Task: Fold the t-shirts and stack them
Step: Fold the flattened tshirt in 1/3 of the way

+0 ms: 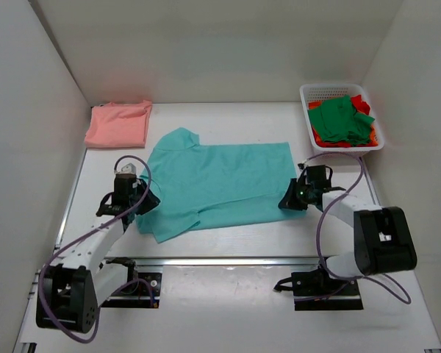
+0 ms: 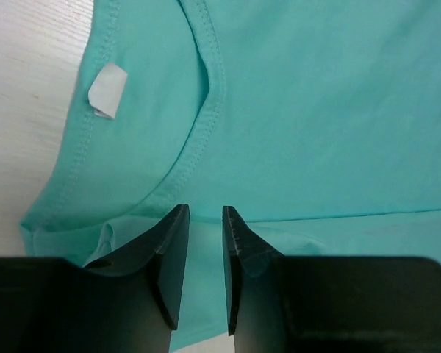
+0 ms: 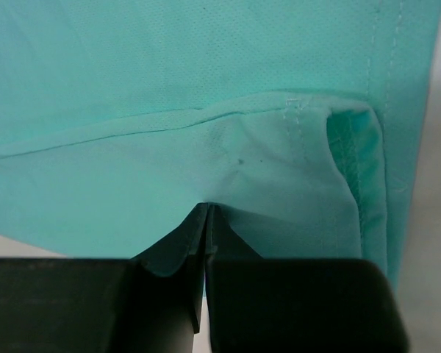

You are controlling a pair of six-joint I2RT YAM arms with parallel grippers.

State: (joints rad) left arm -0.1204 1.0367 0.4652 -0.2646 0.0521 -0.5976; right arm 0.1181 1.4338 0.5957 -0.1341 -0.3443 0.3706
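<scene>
A teal t-shirt point(image 1: 220, 184) lies spread across the middle of the table, collar to the left and hem to the right. My left gripper point(image 1: 148, 200) is at its collar end. In the left wrist view the left gripper point(image 2: 204, 209) has its jaws a narrow gap apart over the teal fabric point(image 2: 316, 110), just below the neckline. My right gripper point(image 1: 288, 202) is at the hem end. In the right wrist view the right gripper point(image 3: 208, 207) is shut on a puckered fold of the teal shirt point(image 3: 169, 66). A folded salmon-pink shirt point(image 1: 119, 123) lies at the far left.
A white mesh basket point(image 1: 306, 95) stands at the far right, holding a crumpled dark green shirt point(image 1: 342, 121) and a red one point(image 1: 361, 101). White walls close in the table on the left, back and right.
</scene>
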